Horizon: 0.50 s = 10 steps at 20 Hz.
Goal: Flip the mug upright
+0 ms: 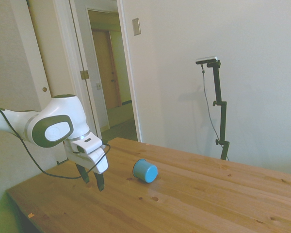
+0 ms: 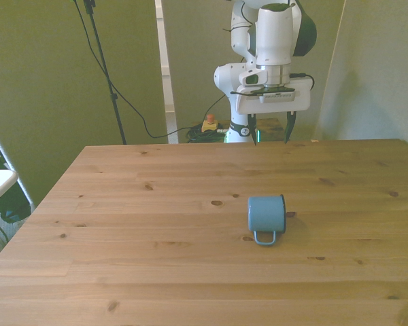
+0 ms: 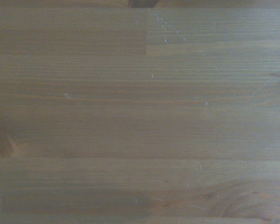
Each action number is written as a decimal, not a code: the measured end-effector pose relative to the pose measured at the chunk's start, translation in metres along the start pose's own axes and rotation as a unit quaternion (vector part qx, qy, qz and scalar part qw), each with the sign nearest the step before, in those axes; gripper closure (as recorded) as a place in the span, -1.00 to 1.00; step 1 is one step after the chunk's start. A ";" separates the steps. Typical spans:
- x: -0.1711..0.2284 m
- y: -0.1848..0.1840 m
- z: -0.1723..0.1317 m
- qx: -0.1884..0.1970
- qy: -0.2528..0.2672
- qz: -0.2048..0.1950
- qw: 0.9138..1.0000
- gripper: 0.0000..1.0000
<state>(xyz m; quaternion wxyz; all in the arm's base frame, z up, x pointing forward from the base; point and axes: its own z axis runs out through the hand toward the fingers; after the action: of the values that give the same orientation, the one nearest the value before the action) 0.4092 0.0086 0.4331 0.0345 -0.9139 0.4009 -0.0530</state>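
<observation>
The mug point(image 2: 266, 214) lies on its side near the middle of the bench point(image 2: 122, 258), its handle flat against the wood and pointing toward the near edge in the front view, its flat pale base turned toward the side camera. It looks small, rigid and light, probably enamelled metal (the matte skin could still be slick under hard pads), and being round it will likely roll if nudged across its axis; the handle resting on the planks should check that somewhat. The best hold seems to be across the wall at the rim, one finger inside the mouth and one outside, so that lifting and tipping swings it onto its base; pinching the handle looks less sure.

The planks are bare, knotted and level, as the wrist view confirms. Further back, the end effector point(image 2: 269, 133) hangs released, fingers spread and empty, above the far edge and well apart from the mug. Beyond are plain walls and an open doorway point(image 1: 109, 73).
</observation>
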 end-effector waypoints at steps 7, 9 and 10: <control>0.014 -0.049 -0.026 -0.005 0.036 -0.006 0.999 -1.00; 0.025 -0.078 -0.031 -0.025 0.051 0.008 0.998 -1.00; 0.032 -0.092 -0.032 -0.037 0.060 0.018 0.997 -1.00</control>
<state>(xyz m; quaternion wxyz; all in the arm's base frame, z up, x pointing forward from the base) 0.4940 0.0469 0.4764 -0.0221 -0.9026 0.4200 -0.0922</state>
